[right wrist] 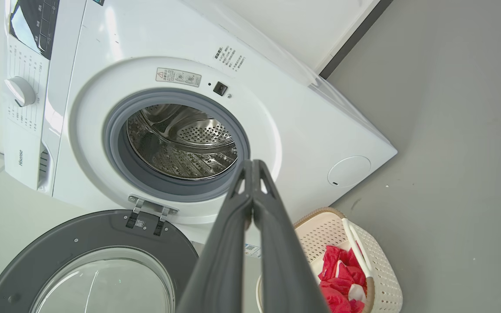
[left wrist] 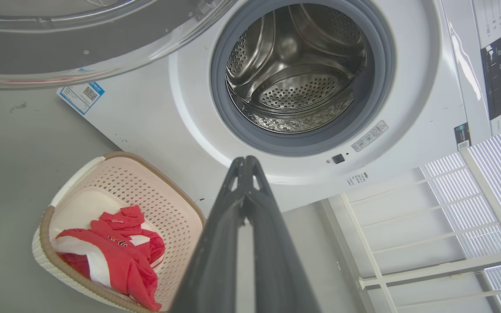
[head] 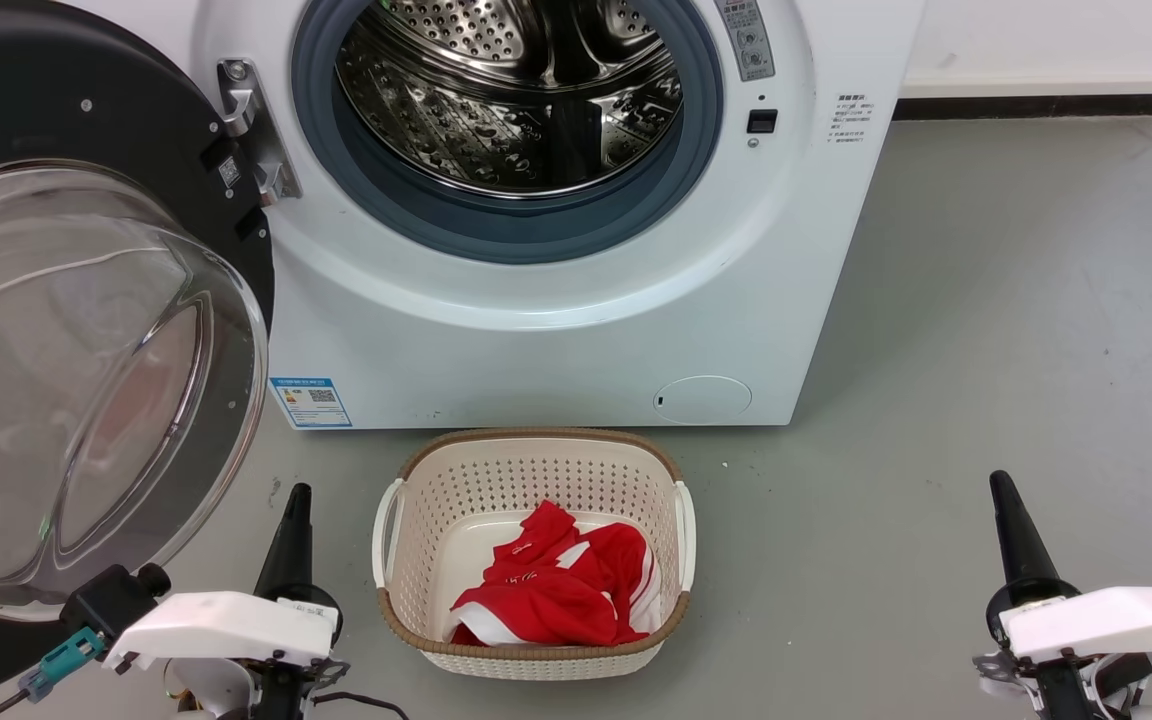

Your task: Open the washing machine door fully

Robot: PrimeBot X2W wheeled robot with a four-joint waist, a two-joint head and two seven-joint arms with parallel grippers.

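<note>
Bright even light, faint shadows, reflections on washing machine door (head: 86, 380)

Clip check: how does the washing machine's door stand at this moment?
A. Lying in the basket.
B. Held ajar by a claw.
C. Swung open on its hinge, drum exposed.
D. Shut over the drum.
C: the large round glossy black door with its clear glass bowl hangs swung out from its metal hinge, and the perforated steel drum lies bare.
</note>
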